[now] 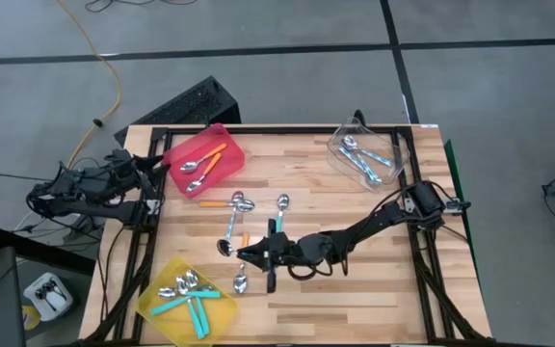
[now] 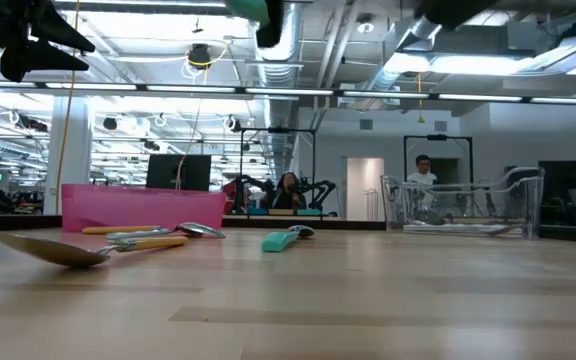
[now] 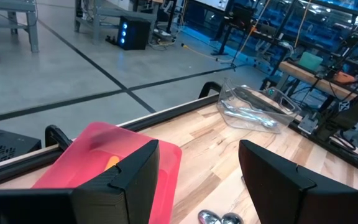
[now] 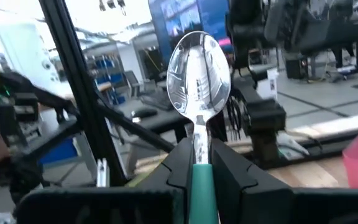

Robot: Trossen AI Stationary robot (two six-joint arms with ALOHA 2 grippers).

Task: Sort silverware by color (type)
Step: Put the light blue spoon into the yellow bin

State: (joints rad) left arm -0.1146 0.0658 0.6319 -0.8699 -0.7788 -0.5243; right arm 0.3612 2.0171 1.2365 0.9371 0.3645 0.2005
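My right gripper (image 1: 251, 253) hovers over the middle of the table, shut on a teal-handled spoon (image 4: 199, 68) whose shiny bowl sticks out past the fingertips. Several more spoons lie flat on the wood near it: an orange-handled one (image 1: 222, 202), a light blue one (image 1: 233, 224) and a teal one (image 1: 279, 214). The red bin (image 1: 203, 159) holds orange-handled spoons, the yellow bin (image 1: 186, 299) teal ones and the clear bin (image 1: 369, 154) light blue ones. My left gripper (image 3: 197, 186) waits open at the table's left edge, beside the red bin. My right gripper pinches the spoon's teal handle (image 4: 201, 177) between its two fingers, close to the metal neck. The handle runs back along the fingers, which point about level toward the table's left edge. The spoon is lifted clear of the table, its bowl (image 4: 199, 68) out beyond the fingertips.
A black frame (image 1: 258, 130) runs around the wooden table top. Bare wood lies along the near edge, to the right of the yellow bin. In the low view, people show in the room behind the table.
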